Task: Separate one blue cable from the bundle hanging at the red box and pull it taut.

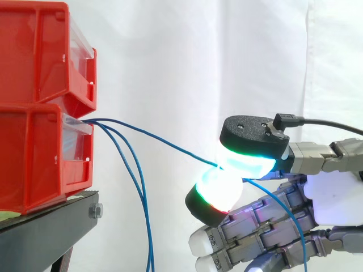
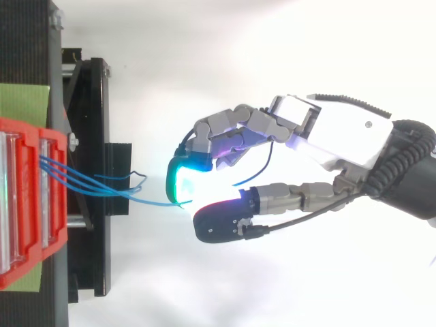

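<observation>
Hand (image 2: 340, 133): closed to a narrow pinch, with two glowing pads (image 1: 218, 190) pressed face to face and one blue cable between them.
Upper pad: black-backed, glowing green and cyan in the side view, tilted down onto the cable.
Lower pad: glowing white with a green and red rim, pushing up from beneath.
Other fingers: bent inward below the pinch in the side view, with pale tips.
Arm entry: from the right edge in both views.
Pinched cable (image 1: 170, 144): leaves the front of the lower red bin, slopes down to the right in a nearly straight line with a slight bow, and meets the pads well clear of the bin.
Cable tail: comes out on the far side of the pinch and drops in a curve past the bent fingers to the lower edge of the side view.
Loose cables (image 1: 150, 243): two more blue strands start at the same bin front, hang down close together and stay apart from the hand.
Lower red bin (image 1: 34, 158): sits on the black stand, with a clear front panel where the cables emerge.
Upper red bin (image 1: 39, 51): stacked directly on the lower one.
Black stand (image 1: 45, 232): carries both bins at the left.
Green sheet (image 2: 24, 102): lies flat under the bins in the top view.
White curtain (image 1: 198, 56): backs the whole scene.
</observation>
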`<action>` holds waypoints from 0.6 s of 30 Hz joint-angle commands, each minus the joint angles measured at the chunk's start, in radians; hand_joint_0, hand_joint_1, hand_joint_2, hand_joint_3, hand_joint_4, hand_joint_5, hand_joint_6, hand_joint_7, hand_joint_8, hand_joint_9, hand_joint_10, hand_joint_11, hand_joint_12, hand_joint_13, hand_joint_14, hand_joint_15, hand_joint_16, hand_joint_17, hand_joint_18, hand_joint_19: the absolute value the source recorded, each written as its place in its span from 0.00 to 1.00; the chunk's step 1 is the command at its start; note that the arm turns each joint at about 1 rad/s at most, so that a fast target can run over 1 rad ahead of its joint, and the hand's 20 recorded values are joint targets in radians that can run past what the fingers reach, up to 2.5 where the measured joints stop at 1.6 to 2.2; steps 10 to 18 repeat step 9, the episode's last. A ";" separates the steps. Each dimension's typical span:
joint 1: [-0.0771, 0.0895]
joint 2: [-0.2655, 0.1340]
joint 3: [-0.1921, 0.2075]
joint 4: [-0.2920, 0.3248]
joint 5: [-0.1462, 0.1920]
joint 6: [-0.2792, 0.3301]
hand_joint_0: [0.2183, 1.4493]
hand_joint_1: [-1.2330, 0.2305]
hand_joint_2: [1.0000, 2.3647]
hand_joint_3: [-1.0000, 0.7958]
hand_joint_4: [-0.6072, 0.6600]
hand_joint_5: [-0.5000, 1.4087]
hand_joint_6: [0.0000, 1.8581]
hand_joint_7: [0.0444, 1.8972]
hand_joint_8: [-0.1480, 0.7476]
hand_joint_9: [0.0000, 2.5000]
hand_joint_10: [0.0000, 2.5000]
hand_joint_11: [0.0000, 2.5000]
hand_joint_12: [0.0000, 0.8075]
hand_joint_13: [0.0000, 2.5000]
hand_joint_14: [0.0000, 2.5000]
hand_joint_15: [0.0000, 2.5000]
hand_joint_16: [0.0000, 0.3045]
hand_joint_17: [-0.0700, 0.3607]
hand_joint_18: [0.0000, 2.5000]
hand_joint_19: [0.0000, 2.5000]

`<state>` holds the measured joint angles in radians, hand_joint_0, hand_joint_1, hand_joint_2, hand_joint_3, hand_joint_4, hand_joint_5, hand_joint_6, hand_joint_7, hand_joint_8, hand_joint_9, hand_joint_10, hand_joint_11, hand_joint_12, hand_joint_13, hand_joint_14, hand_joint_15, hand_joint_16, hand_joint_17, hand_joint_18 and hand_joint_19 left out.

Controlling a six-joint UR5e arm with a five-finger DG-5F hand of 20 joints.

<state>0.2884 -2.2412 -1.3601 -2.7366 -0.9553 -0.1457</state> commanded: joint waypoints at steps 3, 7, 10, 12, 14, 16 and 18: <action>0.000 0.000 0.001 0.000 0.000 0.000 0.30 0.33 0.01 0.59 0.39 0.20 0.47 0.65 0.46 0.30 0.00 0.10 0.45 0.20 0.00 0.11 0.18 0.44 0.27 0.26; 0.000 0.000 -0.001 0.000 0.000 0.000 0.30 0.33 0.01 0.59 0.39 0.20 0.47 0.64 0.47 0.30 0.00 0.10 0.45 0.20 0.00 0.11 0.18 0.44 0.27 0.26; 0.000 0.000 -0.001 0.000 0.000 0.000 0.30 0.33 0.01 0.59 0.39 0.20 0.47 0.64 0.47 0.30 0.00 0.10 0.45 0.20 0.00 0.11 0.18 0.44 0.27 0.25; 0.000 0.000 -0.001 0.000 0.000 0.000 0.30 0.33 0.01 0.59 0.39 0.20 0.47 0.64 0.47 0.30 0.00 0.10 0.45 0.20 0.00 0.11 0.18 0.44 0.27 0.25; 0.000 0.000 -0.001 0.000 0.000 0.000 0.30 0.33 0.01 0.59 0.39 0.20 0.47 0.64 0.47 0.30 0.00 0.10 0.45 0.20 0.00 0.11 0.18 0.44 0.27 0.25; 0.000 0.000 -0.001 0.000 0.000 0.000 0.30 0.33 0.01 0.59 0.39 0.20 0.47 0.64 0.47 0.30 0.00 0.10 0.45 0.20 0.00 0.11 0.18 0.44 0.27 0.25; 0.000 0.000 -0.001 0.000 0.000 0.000 0.30 0.33 0.01 0.59 0.39 0.20 0.47 0.64 0.47 0.30 0.00 0.10 0.45 0.20 0.00 0.11 0.18 0.44 0.27 0.25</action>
